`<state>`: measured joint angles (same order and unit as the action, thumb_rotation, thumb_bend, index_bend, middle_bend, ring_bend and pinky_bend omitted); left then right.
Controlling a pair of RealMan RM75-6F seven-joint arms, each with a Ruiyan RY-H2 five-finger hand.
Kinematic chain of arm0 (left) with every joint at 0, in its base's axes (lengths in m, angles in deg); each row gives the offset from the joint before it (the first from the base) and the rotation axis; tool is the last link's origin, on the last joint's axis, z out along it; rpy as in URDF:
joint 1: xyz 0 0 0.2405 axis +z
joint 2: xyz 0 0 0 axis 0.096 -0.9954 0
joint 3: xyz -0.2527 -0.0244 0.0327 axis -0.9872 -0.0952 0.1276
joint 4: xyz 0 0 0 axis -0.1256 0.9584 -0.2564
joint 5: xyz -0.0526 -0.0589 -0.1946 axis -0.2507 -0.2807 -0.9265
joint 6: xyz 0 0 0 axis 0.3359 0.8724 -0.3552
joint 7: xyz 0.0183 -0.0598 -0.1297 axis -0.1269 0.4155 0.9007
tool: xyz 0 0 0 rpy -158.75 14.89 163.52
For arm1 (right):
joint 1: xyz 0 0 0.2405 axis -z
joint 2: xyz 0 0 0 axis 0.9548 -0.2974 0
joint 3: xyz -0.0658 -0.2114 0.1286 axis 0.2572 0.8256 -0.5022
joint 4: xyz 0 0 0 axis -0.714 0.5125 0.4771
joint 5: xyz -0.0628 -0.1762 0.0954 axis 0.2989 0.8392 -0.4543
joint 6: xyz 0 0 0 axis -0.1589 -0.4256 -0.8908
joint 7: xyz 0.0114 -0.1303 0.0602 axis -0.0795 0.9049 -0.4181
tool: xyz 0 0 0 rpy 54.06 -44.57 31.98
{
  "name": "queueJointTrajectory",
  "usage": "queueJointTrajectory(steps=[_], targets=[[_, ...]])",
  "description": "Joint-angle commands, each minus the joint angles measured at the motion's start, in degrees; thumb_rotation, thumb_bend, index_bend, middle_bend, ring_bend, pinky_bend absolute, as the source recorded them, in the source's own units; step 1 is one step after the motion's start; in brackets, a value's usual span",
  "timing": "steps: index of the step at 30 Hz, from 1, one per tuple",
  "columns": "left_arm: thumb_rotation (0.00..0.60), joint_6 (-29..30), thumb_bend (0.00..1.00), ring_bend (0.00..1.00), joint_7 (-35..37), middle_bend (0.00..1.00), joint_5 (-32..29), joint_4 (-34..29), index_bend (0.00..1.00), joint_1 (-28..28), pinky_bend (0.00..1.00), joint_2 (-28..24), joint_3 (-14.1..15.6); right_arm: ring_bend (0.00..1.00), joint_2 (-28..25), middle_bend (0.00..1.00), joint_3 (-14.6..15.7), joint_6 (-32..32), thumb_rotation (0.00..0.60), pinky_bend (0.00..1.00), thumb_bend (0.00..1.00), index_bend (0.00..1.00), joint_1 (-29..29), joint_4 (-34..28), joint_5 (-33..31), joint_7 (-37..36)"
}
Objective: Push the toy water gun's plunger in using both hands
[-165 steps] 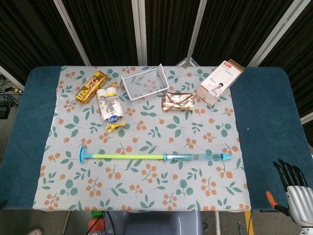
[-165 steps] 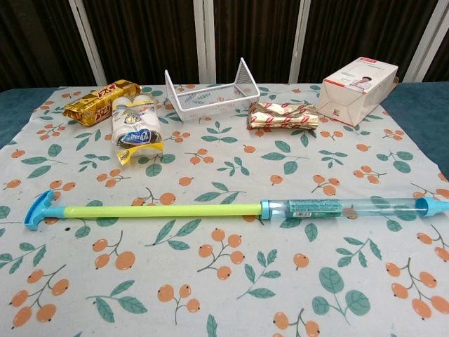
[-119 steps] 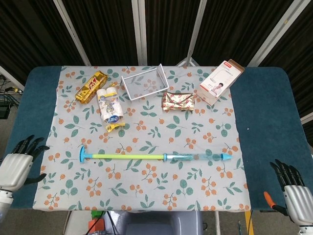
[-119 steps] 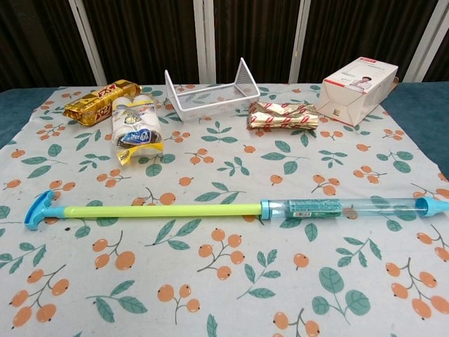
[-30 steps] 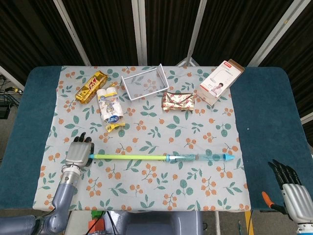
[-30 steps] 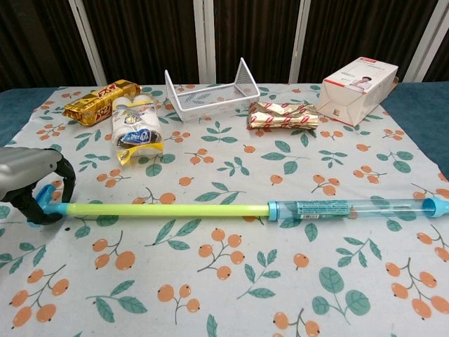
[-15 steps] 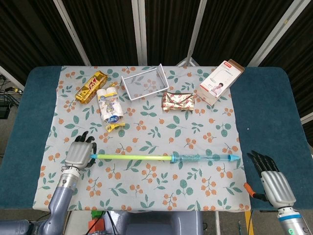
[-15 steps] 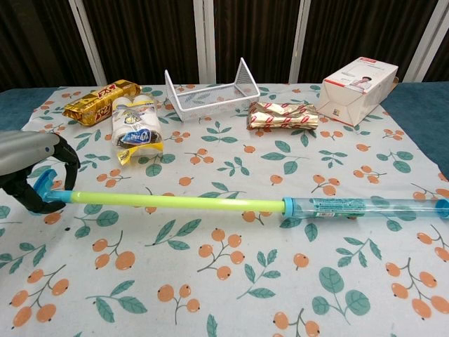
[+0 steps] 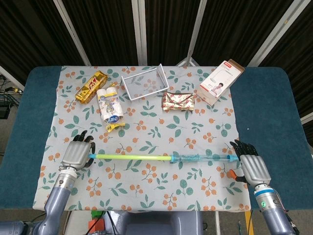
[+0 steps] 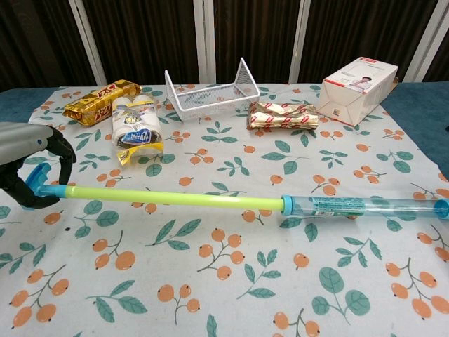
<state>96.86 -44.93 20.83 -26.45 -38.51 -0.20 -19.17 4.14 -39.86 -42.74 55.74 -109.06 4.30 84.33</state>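
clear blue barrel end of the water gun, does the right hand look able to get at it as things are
Probably yes. The right hand is just beyond the nozzle end of the clear blue barrel, fingers spread, with only bare floral cloth between them. Contact cannot be judged.

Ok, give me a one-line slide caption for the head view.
Left hand grips the water gun plunger handle while the right hand moves in at the nozzle end.

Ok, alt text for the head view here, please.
A toy water gun lies across a floral tablecloth, its plunger handle gripped by the left hand while the right hand is open at its nozzle end. Snack packs, a wire basket and a box sit behind.
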Motion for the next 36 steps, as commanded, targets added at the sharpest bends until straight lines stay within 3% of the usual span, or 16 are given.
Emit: queueJointTrajectory(steps=[1,7,14,17,27,36], targets=[[0.600,-0.33,0.50,0.05,0.30,0.21,-0.25,0.28,0.61,-0.10,0.16,-0.03,0.01,0.00,2.72,0.00,-1.17,1.30,0.600,0.00,0.37,0.00,-3.12,2.13,-5.82,4.62],[0.600,-0.56,0.50,0.05,0.55,0.21,-0.43,0.26,0.61,-0.38,0.16,-0.48,-0.17,0.00,5.40,0.00,-1.16,1.30,0.600,0.00,0.37,0.01,-5.44,5.20,-10.03,7.77],[0.600,-0.65,0.50,0.05,0.60,0.21,-0.85,-0.17,0.61,-0.75,0.16,-1.20,-0.47,0.00,8.35,0.00,-0.36,1.45,0.600,0.00,0.37,0.13,-6.88,8.40,-12.91,8.93],[0.600,-0.66,0.50,0.05,0.57,0.21,-1.01,-0.24,0.61,-0.85,0.16,-1.34,-0.48,0.00,9.30,0.00,-0.31,1.28,0.600,0.00,0.37,0.18,-7.16,9.26,-13.18,8.59],[0.600,-0.81,0.50,0.05,0.62,0.21,-1.63,0.10,0.61,-1.20,0.16,-1.21,-0.35,0.00,11.81,0.00,0.10,1.29,0.600,0.00,0.37,0.19,-8.13,12.21,-13.67,7.65],[0.600,-0.65,0.50,0.05,0.70,0.21,-2.05,0.06,0.61,-1.48,0.16,-1.74,-0.57,0.00,14.13,0.00,0.88,1.32,0.600,0.00,0.37,0.28,-8.77,14.72,-14.31,7.80]])
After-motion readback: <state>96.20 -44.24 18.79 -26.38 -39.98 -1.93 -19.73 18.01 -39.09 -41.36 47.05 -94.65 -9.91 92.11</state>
